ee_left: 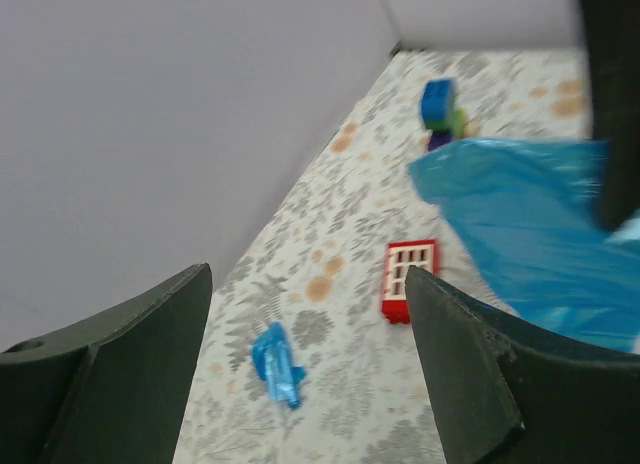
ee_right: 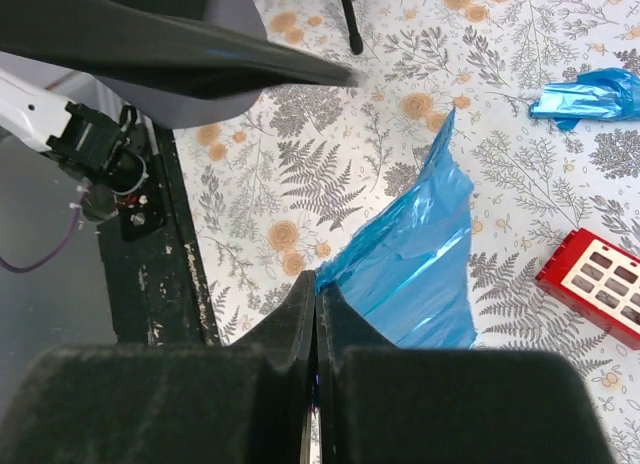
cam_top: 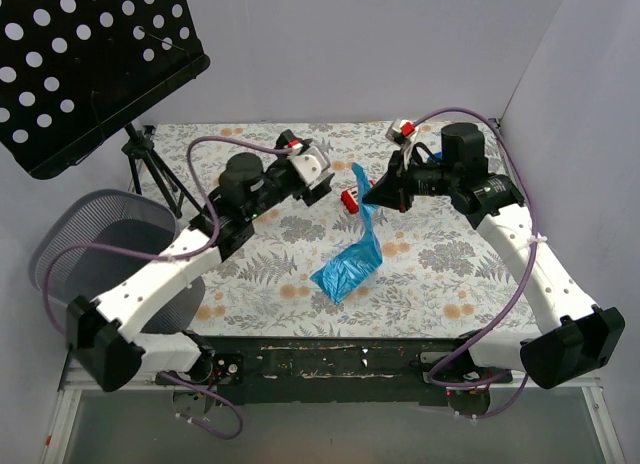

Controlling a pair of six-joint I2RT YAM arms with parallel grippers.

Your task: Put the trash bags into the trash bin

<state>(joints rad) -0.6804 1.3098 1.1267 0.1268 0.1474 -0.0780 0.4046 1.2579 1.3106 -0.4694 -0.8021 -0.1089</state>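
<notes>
The bright blue trash bag (cam_top: 350, 267) hangs from my right gripper (cam_top: 369, 197), its lower end resting on the floral table. In the right wrist view my right gripper (ee_right: 316, 286) is shut on the bag's top corner, and the bag (ee_right: 420, 264) drapes away below. A small separate scrap of blue film (ee_right: 590, 94) lies on the table; it also shows in the left wrist view (ee_left: 278, 364). My left gripper (cam_top: 324, 189) is open and empty (ee_left: 308, 274), just left of the bag (ee_left: 530, 234). The grey mesh trash bin (cam_top: 100, 224) stands at the far left, beside the left arm.
A red toy block (cam_top: 350, 200) lies beside the bag, also in both wrist views (ee_left: 409, 280) (ee_right: 598, 289). A toy-brick car (ee_left: 440, 112) sits at the back right. The black perforated music stand (cam_top: 90, 64) on its tripod (cam_top: 150, 174) stands at the back left.
</notes>
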